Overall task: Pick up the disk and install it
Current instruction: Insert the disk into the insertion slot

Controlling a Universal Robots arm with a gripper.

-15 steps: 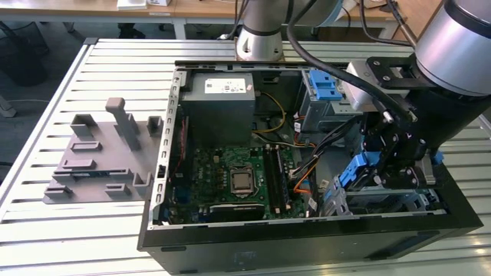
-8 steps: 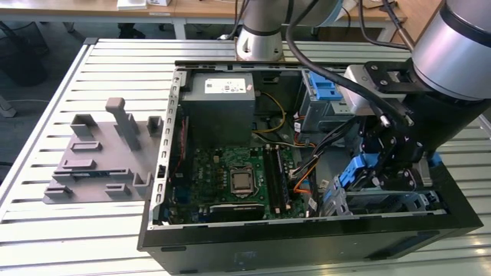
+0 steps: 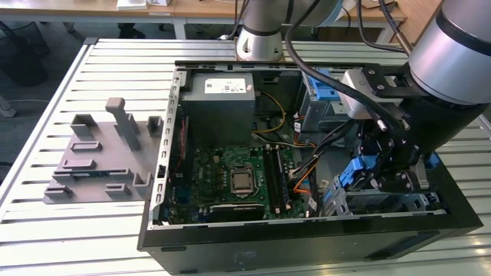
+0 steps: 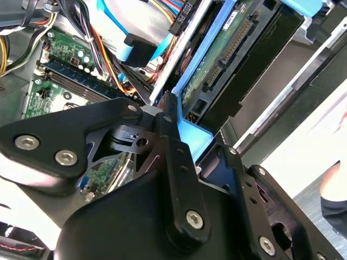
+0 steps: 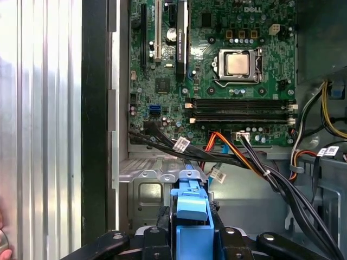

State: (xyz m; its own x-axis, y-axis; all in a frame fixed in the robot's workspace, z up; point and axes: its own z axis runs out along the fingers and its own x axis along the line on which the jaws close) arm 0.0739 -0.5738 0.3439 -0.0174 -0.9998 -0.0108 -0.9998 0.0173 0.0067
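Pinching the disk (image 4: 227, 54) by its blue frame, the fingers (image 4: 173, 142) of the gripper (image 3: 387, 169) are holding it on edge inside the computer case (image 3: 291, 236), near the metal bay (image 5: 143, 192); the pickup seems done, while the disk is not yet sitting in place.

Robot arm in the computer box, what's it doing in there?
The grey robot arm reaches into the open black computer case on the grey slatted metal table. Its end effector is shut on the flat metal hard disk in its blue plastic bracket, holding it near the silver metal drive cage, next to the green motherboard. It does not look seated yet.
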